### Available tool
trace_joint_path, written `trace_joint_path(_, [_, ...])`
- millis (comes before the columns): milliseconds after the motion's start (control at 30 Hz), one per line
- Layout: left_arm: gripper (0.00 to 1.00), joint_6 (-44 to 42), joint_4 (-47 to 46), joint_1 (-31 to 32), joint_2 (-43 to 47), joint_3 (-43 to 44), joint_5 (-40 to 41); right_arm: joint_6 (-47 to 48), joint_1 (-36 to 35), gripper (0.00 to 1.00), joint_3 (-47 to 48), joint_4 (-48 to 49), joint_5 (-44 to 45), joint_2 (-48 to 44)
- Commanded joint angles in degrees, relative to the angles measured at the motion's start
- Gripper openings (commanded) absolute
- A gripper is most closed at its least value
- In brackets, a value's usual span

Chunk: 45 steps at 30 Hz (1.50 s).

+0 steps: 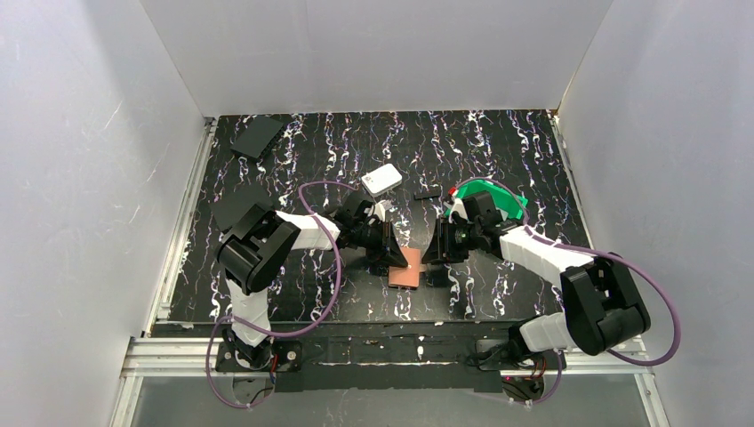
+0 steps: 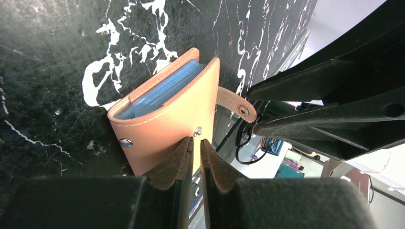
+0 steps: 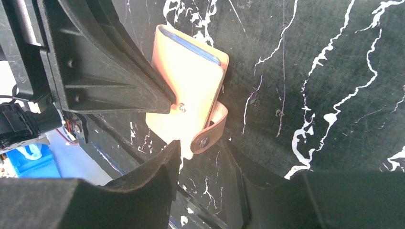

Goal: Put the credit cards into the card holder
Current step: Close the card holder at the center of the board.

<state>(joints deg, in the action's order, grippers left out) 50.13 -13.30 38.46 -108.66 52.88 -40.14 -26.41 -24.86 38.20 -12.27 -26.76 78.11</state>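
1 card holder [image 2: 165, 119] lies folded shut on the table [image 1: 498, 142], near the front edge and between the 2 grippers. Its orange-brown cover faces up, and light-blue sleeves [image 2: 157, 93] show at the open edge; whether any cards sit in them cannot be told. The cover carries 2 metal studs, and 1 snap tab [image 2: 235, 102] hangs loose off its side with 1 more stud at its end.

The left gripper [image 2: 197, 141] has its jaws drawn narrow, only a slit between them, with the tips resting on the cover just beside 1 stud. The right gripper [image 3: 203, 152] has its jaws spread apart, and the loose tab lies in the gap between them, not pinched.

Farther back on the table are 1 white box [image 1: 382, 181] behind the left arm and 1 green bin [image 1: 494, 197] partly under the right arm. 2 flat black pieces lie at the left, 1 at the far corner [image 1: 258, 136] and 1 nearer [image 1: 236, 205]. 1 small black bar [image 1: 428, 194] lies between box and bin.
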Motion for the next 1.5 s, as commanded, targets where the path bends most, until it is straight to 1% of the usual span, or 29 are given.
trace_joint_path(0, [0.11,-1.22,1.06,-0.22,-1.27,0.55,1.74,0.96,-0.27,0.44,2.34,1.29,-0.44,1.07])
trace_joint_path(133, [0.11,-1.31,1.01,-0.28,-1.20,0.48,1.65,0.82,-0.36,0.39,2.11,1.29,-0.27,1.43])
trace_joint_path(300, [0.11,-1.27,1.00,-0.27,-1.05,0.38,1.64,0.09,-0.28,0.25,1.54,1.31,0.31,-0.05])
trace_joint_path(433, [0.11,-1.35,1.00,-0.34,-1.24,0.32,1.67,0.09,-0.32,0.09,1.47,0.94,0.30,-0.42])
trace_joint_path(467, [0.11,-1.35,1.00,-0.36,-1.32,0.37,1.65,0.10,-0.33,0.03,1.47,0.91,0.22,-0.22])
trace_joint_path(500, [0.11,-1.36,1.00,-0.33,-1.29,0.41,1.64,0.08,-0.29,0.01,1.48,0.98,0.03,-0.09])
trace_joint_path(700, [0.10,-1.38,1.00,-0.41,-1.44,0.20,2.04,-3.19,-0.49,0.01,0.11,6.06,-3.76,0.34])
trace_joint_path(900, [0.10,-1.41,1.00,-0.47,-1.88,0.20,2.01,-5.96,-1.47,0.01,-0.10,11.58,-7.31,5.03])
trace_joint_path(1133, [0.10,-1.26,0.82,-0.45,-1.73,0.12,2.11,-6.15,-3.06,0.01,1.68,11.75,-7.95,9.91])
trace_joint_path(1467, [0.10,-1.27,0.65,-0.49,-1.79,0.04,1.82,-5.05,-3.87,0.01,3.14,10.68,-6.93,12.76])
